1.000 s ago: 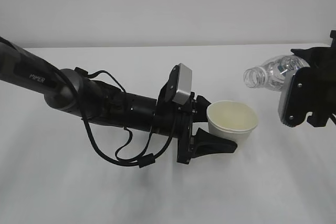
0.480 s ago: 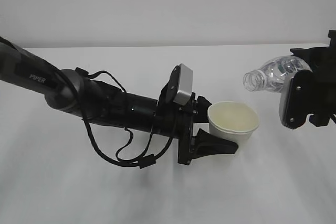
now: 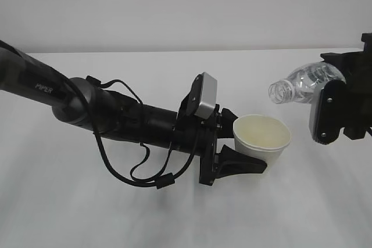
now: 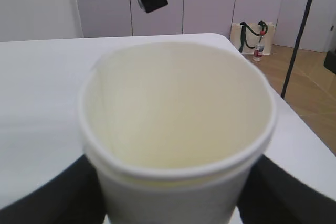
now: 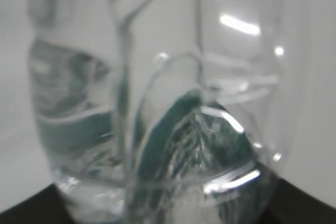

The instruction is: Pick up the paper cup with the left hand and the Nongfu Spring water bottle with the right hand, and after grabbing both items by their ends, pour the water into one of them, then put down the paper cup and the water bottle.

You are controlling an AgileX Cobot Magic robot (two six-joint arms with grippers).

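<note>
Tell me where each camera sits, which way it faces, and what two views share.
Exterior: slanted down across the table; both arms show.
Left wrist: behind the left gripper, facing into the paper cup; dark fingers at the bottom corners.
Right wrist: pressed close to the bottle; black edges below.
Shared: cup and bottle each appear in the exterior view too.

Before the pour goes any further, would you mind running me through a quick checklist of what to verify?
1. Left end effector holds the paper cup: ok.
2. Cup upright, mouth open upward: ok.
3. Right end effector holds the Nongfu Spring water bottle: ok.
4. Bottle tilted, capless neck aimed toward the cup: ok.
5. Bottle mouth directly over the cup: ok, it looks to be over the cup's right half.
6. Water already in the cup: cannot tell; the left wrist view shows only a pale inside.
</note>
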